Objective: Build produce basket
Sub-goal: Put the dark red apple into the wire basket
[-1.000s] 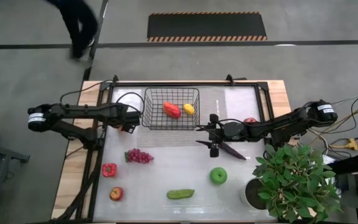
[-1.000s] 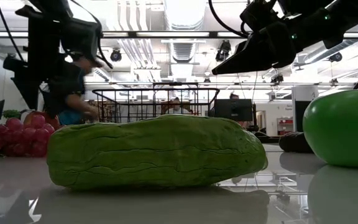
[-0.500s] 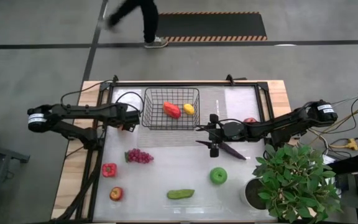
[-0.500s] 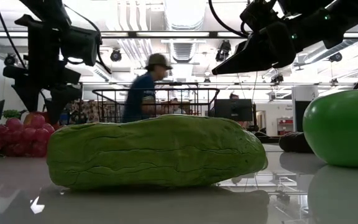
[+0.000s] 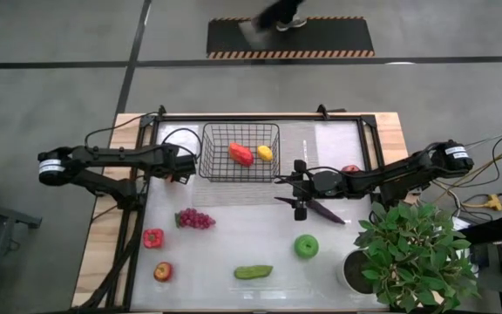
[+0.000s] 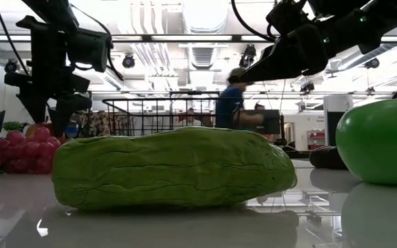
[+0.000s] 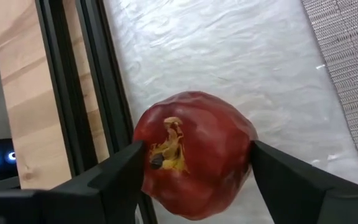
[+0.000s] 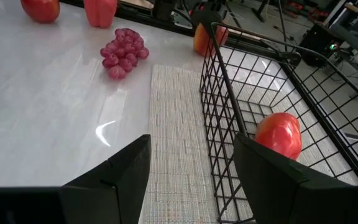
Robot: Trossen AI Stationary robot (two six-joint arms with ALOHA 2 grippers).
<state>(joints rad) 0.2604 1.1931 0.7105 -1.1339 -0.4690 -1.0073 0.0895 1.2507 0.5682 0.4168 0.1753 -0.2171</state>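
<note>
The black wire basket (image 5: 219,166) stands at the table's far middle and holds a red pepper (image 5: 240,153) and a yellow lemon (image 5: 265,153). My left gripper (image 5: 184,167) is at the basket's left side, closing on a red apple (image 7: 191,162). My right gripper (image 5: 284,189) hovers open off the basket's near right corner, with the dark eggplant (image 5: 325,210) lying beside it. On the table lie purple grapes (image 5: 195,218), a red pepper (image 5: 152,237), a red apple (image 5: 162,271), the cucumber (image 5: 253,272), a green apple (image 5: 306,247) and another red apple (image 5: 350,169). My left gripper is closing on the red apple with its two fingers (image 7: 114,177), one on each flank of the fruit (image 7: 148,158). The apple's stem end (image 7: 166,143) faces the wrist camera. Whether the apple is lifted off the table, I cannot tell.
A leafy potted plant (image 5: 412,253) fills the near right corner. A woven mat (image 8: 176,124) lies under and in front of the basket. The basket's wire wall (image 8: 225,118) stands close to my right gripper. A person (image 6: 229,103) passes beyond the table's far edge.
Both arms and all the produce have kept still, but my left gripper has been closing. A person in the room behind the table has walked from the left toward the right.
</note>
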